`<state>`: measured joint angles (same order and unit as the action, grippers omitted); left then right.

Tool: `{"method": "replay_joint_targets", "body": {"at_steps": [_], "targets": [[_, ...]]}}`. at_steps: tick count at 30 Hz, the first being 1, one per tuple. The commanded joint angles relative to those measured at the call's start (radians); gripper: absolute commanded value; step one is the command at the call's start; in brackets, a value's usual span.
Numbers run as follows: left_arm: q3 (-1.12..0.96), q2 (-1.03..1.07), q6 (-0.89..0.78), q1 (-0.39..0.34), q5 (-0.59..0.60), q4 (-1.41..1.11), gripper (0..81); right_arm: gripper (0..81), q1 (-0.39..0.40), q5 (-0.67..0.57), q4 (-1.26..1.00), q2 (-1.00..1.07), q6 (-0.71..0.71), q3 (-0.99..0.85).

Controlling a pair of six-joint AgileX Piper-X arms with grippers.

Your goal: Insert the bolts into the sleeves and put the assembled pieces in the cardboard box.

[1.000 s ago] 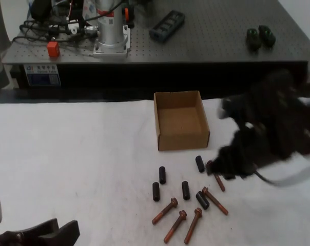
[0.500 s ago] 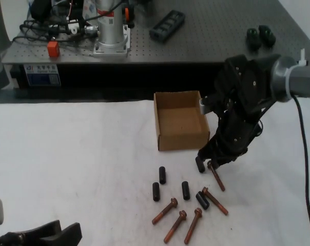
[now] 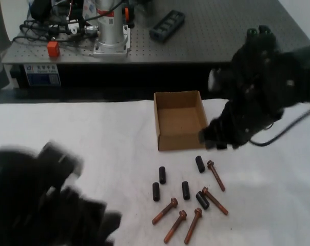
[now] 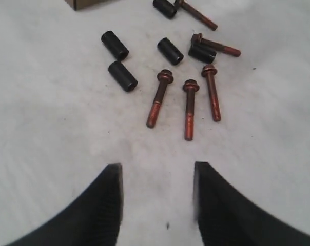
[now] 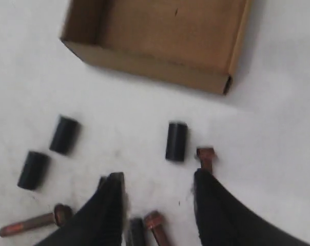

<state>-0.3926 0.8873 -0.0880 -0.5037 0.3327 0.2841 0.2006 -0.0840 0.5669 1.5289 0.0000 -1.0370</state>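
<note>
Hovering right of the cardboard box [image 3: 183, 141], your right gripper [image 5: 157, 179] gapes empty. Your left gripper [image 4: 157, 171], near-left of the bolts [image 4: 190, 108], is spread empty too.

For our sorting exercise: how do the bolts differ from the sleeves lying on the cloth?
The bolts are copper-coloured, the sleeves black. Bolts are long, with a flanged head and thread; sleeves are short, plain cylinders. Both lie loose on the white cloth, five of each, none in the cardboard box.

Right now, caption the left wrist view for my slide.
Open left tool hovers over white cloth, facing five copper bolts and five black sleeves lying loose.
</note>
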Motion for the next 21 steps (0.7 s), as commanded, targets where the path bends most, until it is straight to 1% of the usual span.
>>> {"method": "replay_joint_targets", "body": {"at_steps": [1, 3, 5, 6, 9, 10, 11, 14, 21], "targets": [[-0.272, 0.337, 0.075, 0.003, 0.023, 0.130, 32.1, 25.4, -0.003, -0.017, -0.058, -0.013, -0.006, -0.006], [-0.369, 0.435, 0.122, 0.003, 0.023, 0.196, 32.1, 20.4, -0.003, -0.017, 0.002, 0.032, -0.024, -0.055], [-0.458, 0.522, 0.186, 0.000, 0.023, 0.256, 32.1, 20.8, -0.003, -0.017, 0.075, 0.097, -0.031, -0.120], [-0.496, 0.552, 0.206, 0.000, 0.023, 0.275, 32.1, 22.3, -0.003, -0.017, 0.102, 0.126, -0.045, -0.147], [-0.571, 0.631, 0.250, -0.013, 0.014, 0.318, 32.1, 30.9, 0.006, -0.009, 0.181, 0.227, -0.047, -0.234], [-0.587, 0.648, 0.264, -0.021, 0.015, 0.324, 32.1, 32.9, 0.011, 0.007, 0.204, 0.260, -0.047, -0.262], [-0.599, 0.662, 0.271, -0.030, 0.015, 0.328, 32.1, 33.0, 0.014, 0.021, 0.223, 0.291, -0.047, -0.290], [-0.610, 0.681, 0.276, -0.060, 0.015, 0.331, 32.1, 31.3, 0.024, 0.030, 0.251, 0.363, -0.068, -0.333], [-0.610, 0.689, 0.319, -0.124, 0.002, 0.343, 32.1, 31.4, 0.034, 0.054, 0.283, 0.450, -0.068, -0.365]]}}
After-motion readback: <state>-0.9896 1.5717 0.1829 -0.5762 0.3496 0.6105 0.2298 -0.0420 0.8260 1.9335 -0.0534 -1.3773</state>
